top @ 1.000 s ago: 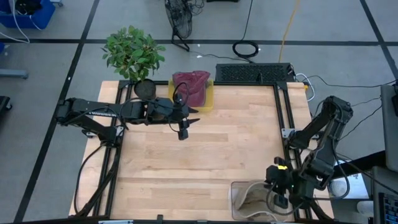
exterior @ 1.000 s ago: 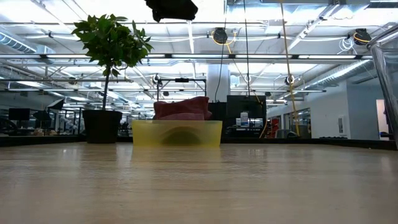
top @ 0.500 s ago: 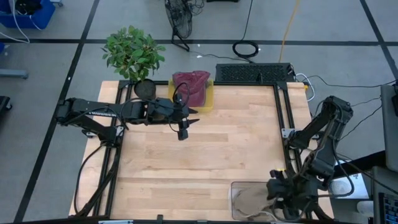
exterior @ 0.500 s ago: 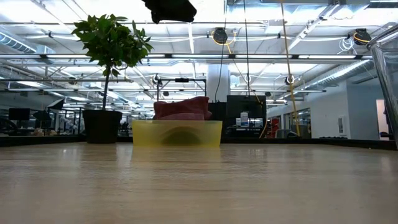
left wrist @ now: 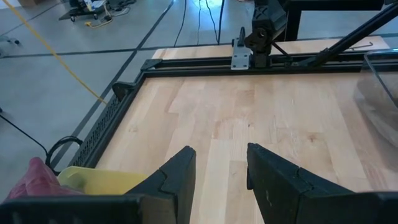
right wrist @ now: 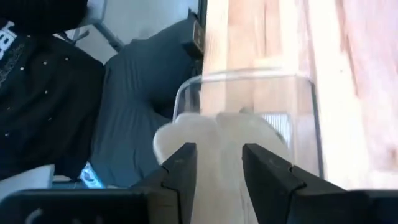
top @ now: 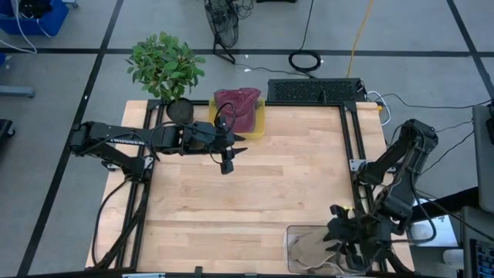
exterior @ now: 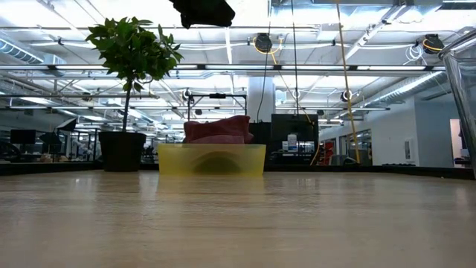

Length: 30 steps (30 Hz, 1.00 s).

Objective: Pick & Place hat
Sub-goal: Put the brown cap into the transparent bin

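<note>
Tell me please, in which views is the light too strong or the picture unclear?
Low view: bright ceiling lights wash out the top, and the near table is soft. Right wrist view: the pale hat in the clear bin looks overexposed. High view: evenly lit.

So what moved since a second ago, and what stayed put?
The right end effector shifted a little at the clear bin, toward the beige hat inside. It is part open above the hat, not gripping yet. The left end effector hangs open in the same spot. The red hat in the yellow bin and the plant have not moved.
</note>
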Each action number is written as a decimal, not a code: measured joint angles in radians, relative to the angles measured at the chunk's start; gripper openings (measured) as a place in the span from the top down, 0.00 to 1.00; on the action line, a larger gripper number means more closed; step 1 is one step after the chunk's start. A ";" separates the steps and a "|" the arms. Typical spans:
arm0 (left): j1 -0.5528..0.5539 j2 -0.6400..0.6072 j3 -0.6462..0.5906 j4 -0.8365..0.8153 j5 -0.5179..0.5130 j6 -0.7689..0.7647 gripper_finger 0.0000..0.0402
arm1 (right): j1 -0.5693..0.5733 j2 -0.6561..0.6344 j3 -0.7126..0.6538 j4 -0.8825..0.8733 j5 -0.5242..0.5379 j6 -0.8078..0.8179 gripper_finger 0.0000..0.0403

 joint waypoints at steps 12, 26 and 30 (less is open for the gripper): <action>0.000 0.000 0.000 -0.002 0.000 0.000 0.63 | -0.140 -0.006 0.000 -0.059 -0.126 -0.114 0.80; 0.000 0.000 0.000 -0.021 0.000 -0.014 0.63 | -0.111 -0.037 -0.035 -0.125 -0.342 0.022 0.90; 0.000 0.000 0.000 -0.021 0.000 -0.015 0.63 | -0.109 -0.098 -0.035 -0.122 -0.334 0.017 0.91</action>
